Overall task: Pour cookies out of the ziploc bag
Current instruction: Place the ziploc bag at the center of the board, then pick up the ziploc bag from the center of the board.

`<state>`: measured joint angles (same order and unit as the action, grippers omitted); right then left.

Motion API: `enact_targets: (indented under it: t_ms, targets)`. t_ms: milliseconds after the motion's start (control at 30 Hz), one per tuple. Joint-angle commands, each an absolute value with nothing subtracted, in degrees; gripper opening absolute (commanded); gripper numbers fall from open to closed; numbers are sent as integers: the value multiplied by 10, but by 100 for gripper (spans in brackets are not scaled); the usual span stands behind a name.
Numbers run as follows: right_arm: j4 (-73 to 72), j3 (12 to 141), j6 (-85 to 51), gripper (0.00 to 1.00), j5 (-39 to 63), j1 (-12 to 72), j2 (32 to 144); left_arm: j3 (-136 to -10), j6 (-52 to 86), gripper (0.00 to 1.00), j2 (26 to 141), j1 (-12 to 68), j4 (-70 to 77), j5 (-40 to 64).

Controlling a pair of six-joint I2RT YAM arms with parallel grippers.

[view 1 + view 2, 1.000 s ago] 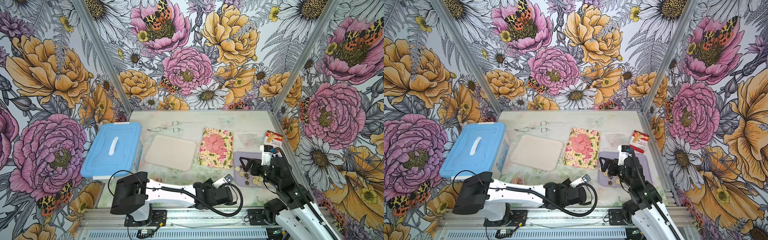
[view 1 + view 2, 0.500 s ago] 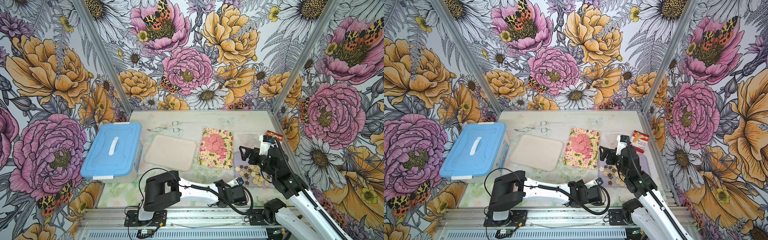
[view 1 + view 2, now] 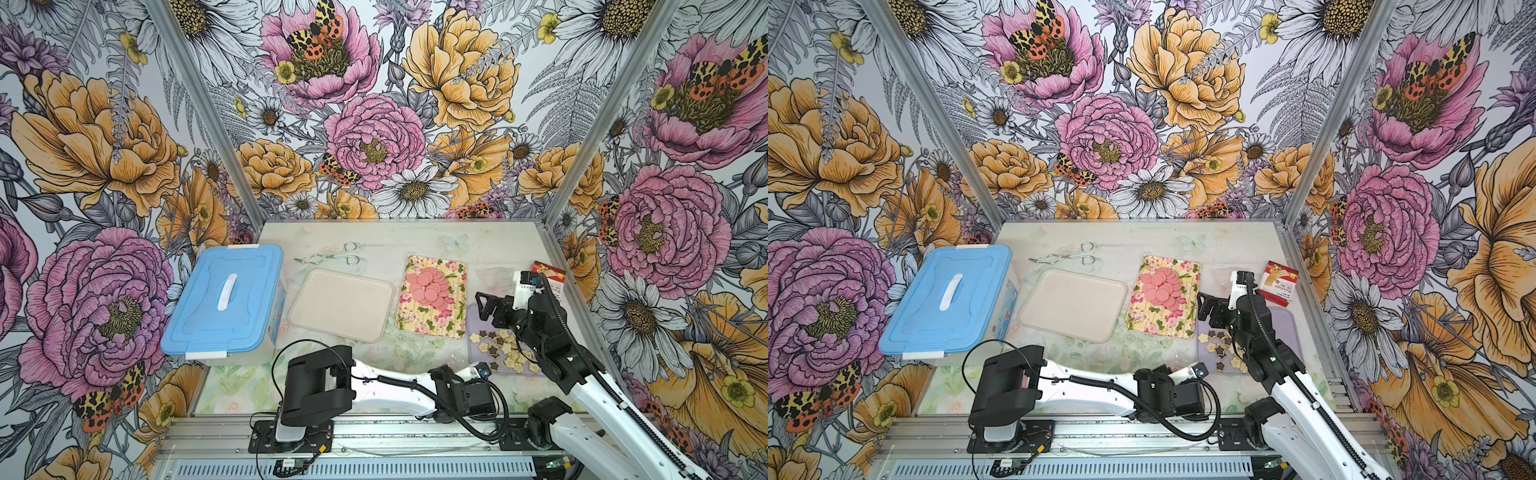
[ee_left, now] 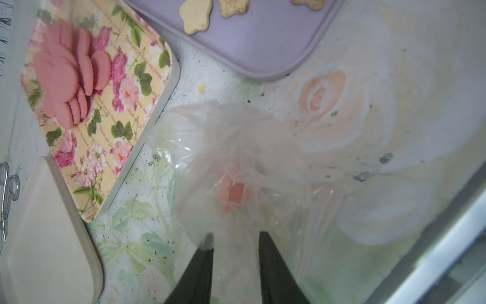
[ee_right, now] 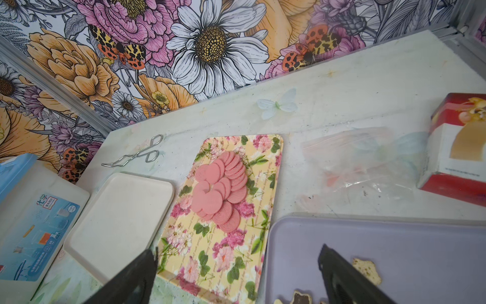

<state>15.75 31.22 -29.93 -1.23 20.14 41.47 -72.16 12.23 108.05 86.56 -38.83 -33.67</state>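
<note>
— Any free room along the front of the bench (image 3: 498, 245)?
— A bare strip. Beige and brown star-flower cookies (image 4: 196, 17) lie on the smooth lilac tray (image 4: 263, 44). The left gripper (image 4: 236, 237), jaws half apart, has the crumpled clear ziploc bag (image 4: 236, 158) between its tips; the right gripper (image 5: 238, 250) gapes empty.

The bag (image 4: 236, 158) is seen as thin clear plastic, crinkled and glossy. The pink cookies (image 5: 218, 189) are matt, with finely ribbed edges; the star cookies (image 4: 196, 15) look dry and grainy. The floral tray (image 5: 263, 215) is printed, smooth and slightly glossy; beside it, a lilac tray (image 4: 263, 47) and a cream tray (image 5: 118, 223) are shown matt and smooth. The tongs (image 5: 136, 155) are bright polished metal wire. The box lid (image 3: 224, 299) is smooth blue plastic. The counter (image 4: 368, 131) is matt, printed and speckled.
</note>
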Motion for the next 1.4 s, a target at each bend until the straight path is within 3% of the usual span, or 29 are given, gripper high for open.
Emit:
enact_targets:
  t_ms: [0,367,500,633,767,1033,1200,1367]
  targets:
    - [138,319,-294,100,-4,198,423,-720,130,40,1027,879,-388,-366]
    - [104,313,-285,100,72,206,424,-577,138,64,742,910,-370,-535]
    - [80,326,-293,99,58,278,459,-473,128,98,550,872,-343,-533]
    - [81,410,-300,99,30,404,580,-377,99,99,337,766,-305,-448]
    - [76,495,-322,99,45,477,711,-332,97,99,191,670,-297,-424]
    - [83,635,-329,98,92,513,866,-295,58,99,182,667,-275,-490]
    - [68,640,-256,96,56,569,907,-275,63,99,110,680,-288,-494]
    - [3,629,-247,92,55,636,942,-281,61,99,122,680,-290,-526]
